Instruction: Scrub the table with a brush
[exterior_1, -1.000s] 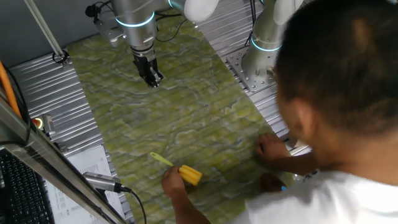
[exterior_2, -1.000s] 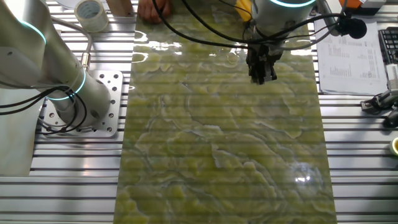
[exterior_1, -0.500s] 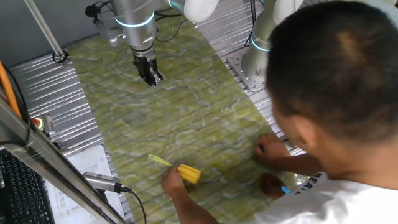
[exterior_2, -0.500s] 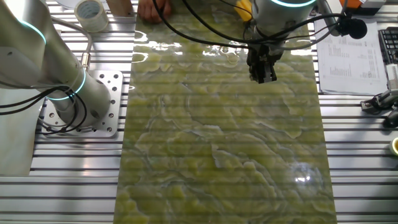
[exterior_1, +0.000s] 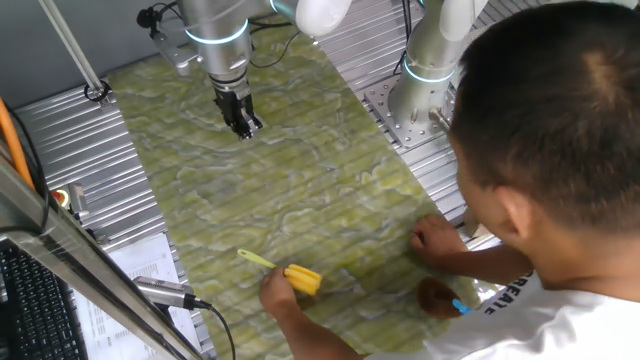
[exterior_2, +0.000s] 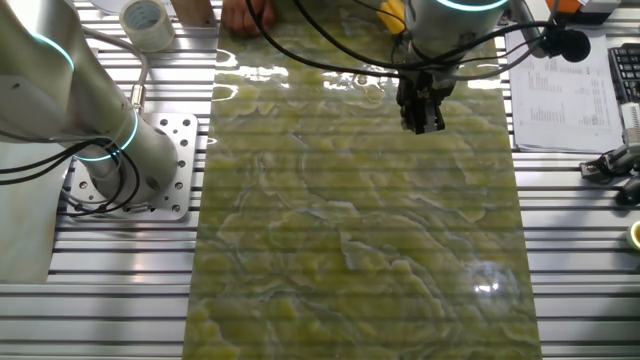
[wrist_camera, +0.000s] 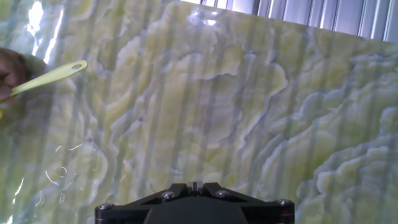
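Nothing much has shifted: the small yellow plastic brush (exterior_1: 291, 275) lies on the mottled olive-green surface (exterior_1: 300, 170) at the near end, a person's hand (exterior_1: 278, 295) on its head. Your black two-finger gripper (exterior_1: 243, 122) hangs well apart, seemingly clenched and empty. Wait for that hand to clear, then open and descend squarely over the thin handle.

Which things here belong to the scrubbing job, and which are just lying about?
For the job:
- mottled olive-green marble-patterned table
- small bright yellow brush with a thin stick handle, under a person's hand
- robot's black claw, above the table

Lying about:
- white roll of tape
- printed paper sheet
- black keyboard
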